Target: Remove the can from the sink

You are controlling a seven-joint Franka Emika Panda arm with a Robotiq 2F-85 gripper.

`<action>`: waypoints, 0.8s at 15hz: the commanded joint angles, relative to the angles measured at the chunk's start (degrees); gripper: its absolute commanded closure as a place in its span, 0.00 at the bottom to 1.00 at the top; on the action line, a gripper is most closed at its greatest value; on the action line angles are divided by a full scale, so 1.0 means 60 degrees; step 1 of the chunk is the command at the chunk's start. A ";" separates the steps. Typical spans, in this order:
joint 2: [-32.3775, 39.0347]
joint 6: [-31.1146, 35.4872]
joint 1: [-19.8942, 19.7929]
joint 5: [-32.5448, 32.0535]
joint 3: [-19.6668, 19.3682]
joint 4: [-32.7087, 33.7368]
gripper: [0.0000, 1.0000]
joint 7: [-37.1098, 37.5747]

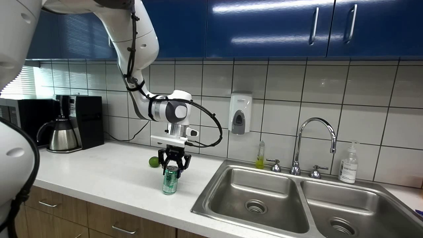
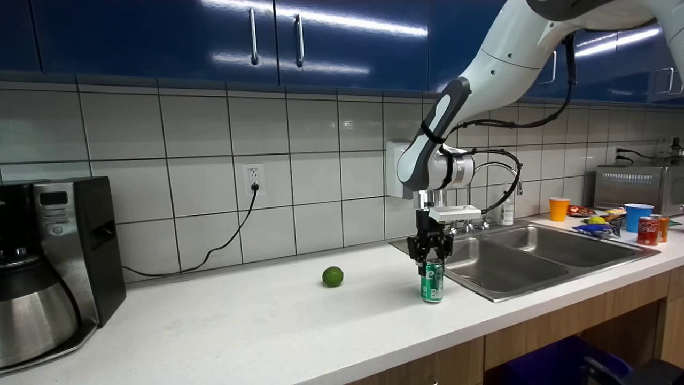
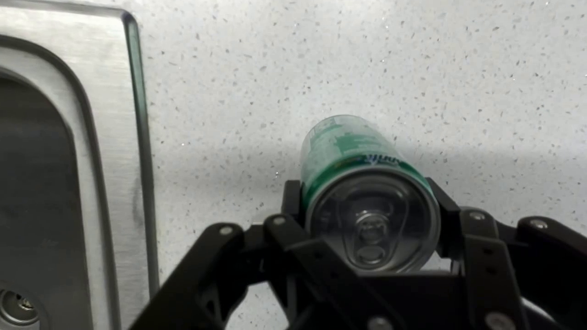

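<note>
The green can (image 1: 170,183) with a silvery top is upright on, or just above, the white counter beside the sink; it also shows in an exterior view (image 2: 432,287). In the wrist view the can (image 3: 348,140) shows its lid and pull tab toward the camera. My gripper (image 1: 172,174) points down over the can's upper part, with one finger against each side. In the wrist view the gripper (image 3: 368,201) is shut on the can, with no clear gap. The stainless double-basin sink (image 1: 305,201) lies to one side; its rim (image 3: 112,114) shows in the wrist view.
A green lime-like ball (image 2: 333,276) lies on the counter near the can. A coffee maker (image 1: 64,132) stands farther along. The chrome faucet (image 1: 298,142), a soap bottle (image 1: 349,165) and a wall dispenser (image 1: 240,112) are at the back. Cups, cans and packets lie beyond the sink (image 2: 534,243).
</note>
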 commanded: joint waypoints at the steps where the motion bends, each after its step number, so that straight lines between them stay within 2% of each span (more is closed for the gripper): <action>1: 0.0026 0.0107 -0.0024 -0.0198 0.0076 0.0014 0.12 0.0211; 2: 0.0023 0.0125 -0.0021 -0.0210 0.0071 0.0009 0.11 0.0221; 3: -0.0007 0.0090 -0.0028 -0.0202 0.0076 0.0000 0.04 0.0197; 4: -0.0041 0.0015 -0.0028 -0.0217 0.0071 0.0004 0.01 0.0199; 12: -0.0933 -0.0470 -0.0026 -0.0270 0.0044 -0.0209 0.00 0.0225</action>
